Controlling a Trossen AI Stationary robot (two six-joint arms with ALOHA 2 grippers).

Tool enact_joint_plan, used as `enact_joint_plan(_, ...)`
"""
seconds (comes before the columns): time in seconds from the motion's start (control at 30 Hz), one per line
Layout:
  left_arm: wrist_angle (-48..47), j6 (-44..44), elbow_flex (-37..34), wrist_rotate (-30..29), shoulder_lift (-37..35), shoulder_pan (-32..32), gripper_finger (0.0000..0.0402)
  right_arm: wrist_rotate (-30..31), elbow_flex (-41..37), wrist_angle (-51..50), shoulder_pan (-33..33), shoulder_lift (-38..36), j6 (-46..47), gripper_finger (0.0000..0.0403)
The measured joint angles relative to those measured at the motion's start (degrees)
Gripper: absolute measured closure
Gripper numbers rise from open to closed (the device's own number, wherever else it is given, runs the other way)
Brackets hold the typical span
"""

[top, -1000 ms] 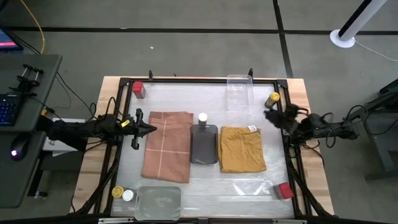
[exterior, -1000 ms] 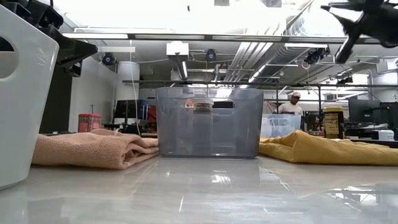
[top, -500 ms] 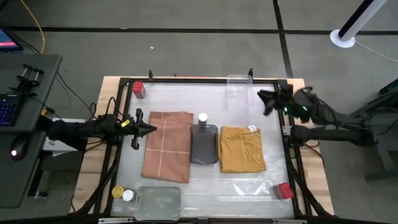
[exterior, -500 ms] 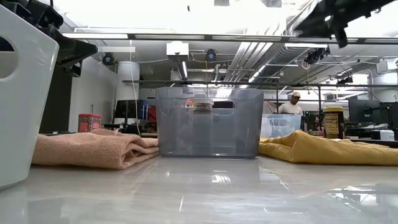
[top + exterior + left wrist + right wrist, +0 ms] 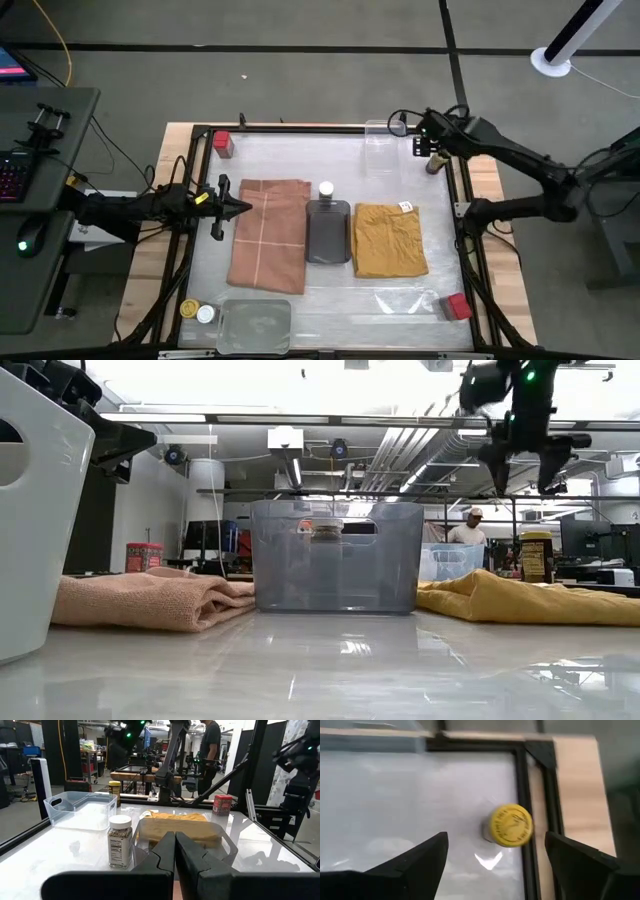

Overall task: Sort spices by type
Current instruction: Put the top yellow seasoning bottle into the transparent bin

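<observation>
My right gripper (image 5: 430, 148) hangs open, pointing down, above a yellow-capped dark jar (image 5: 510, 825) that stands at the table's far right (image 5: 437, 163); its fingers are on either side of the jar, above it, touching nothing (image 5: 520, 460). My left gripper (image 5: 235, 208) is shut and empty at the left edge of the peach cloth (image 5: 270, 235). A white-capped jar (image 5: 326, 189) stands beside the dark grey tray (image 5: 328, 232). Red tins stand far left (image 5: 222, 143) and near right (image 5: 458, 306). A yellow-capped jar (image 5: 188, 309) and a white-capped jar (image 5: 205, 314) stand near left.
A mustard cloth (image 5: 388, 240) lies right of the grey tray. Clear plastic trays sit at the far edge (image 5: 385, 148) and near left. A black frame (image 5: 465, 230) runs round the table. A person stands in the room behind (image 5: 470, 530).
My right gripper has gone toward the table's far edge and a little left, has tipped from level to pointing down, and now stands over the far-right yellow-capped jar. The jar has stayed where it was.
</observation>
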Motion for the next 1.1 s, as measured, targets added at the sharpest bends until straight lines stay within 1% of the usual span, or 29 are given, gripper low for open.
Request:
enact_joint_plan(0.17, 0.0, 0.0, 0.0, 0.0, 0.0, 0.0, 0.0402, -1.3, 0.0, 0.7, -4.8, 5.2, -0.8, 0.0066)
enact_joint_plan(0.37, 0.0, 0.0, 0.0, 0.0, 0.0, 0.0, 0.0401, -4.2, 0.0, 0.4, -9.6, 8.8, -3.2, 0.0066)
enact_joint_plan(0.5, 0.0, 0.0, 0.0, 0.0, 0.0, 0.0, 0.0402, -5.9, 0.0, 1.2, -12.6, 9.6, -4.7, 0.0066)
enact_joint_plan(0.6, 0.0, 0.0, 0.0, 0.0, 0.0, 0.0, 0.0401, -9.9, 0.0, 2.8, -14.7, 9.8, -7.6, 0.0066)
enact_joint_plan(0.77, 0.0, 0.0, 0.0, 0.0, 0.0, 0.0, 0.0401, -10.5, 0.0, 2.6, -18.0, 9.8, -9.5, 0.0066)
enact_joint_plan(0.83, 0.0, 0.0, 0.0, 0.0, 0.0, 0.0, 0.0401, -12.2, 0.0, 2.7, -19.3, 9.8, -10.7, 0.0066)
enact_joint_plan(0.97, 0.0, 0.0, 0.0, 0.0, 0.0, 0.0, 0.0402, -14.4, 0.0, 2.1, -20.6, 9.8, -12.2, 0.0066)
enact_joint_plan(1.1, 0.0, 0.0, 0.0, 0.0, 0.0, 0.0, 0.0401, -14.5, 0.0, 2.2, -20.7, 10.8, -11.3, 0.0066)
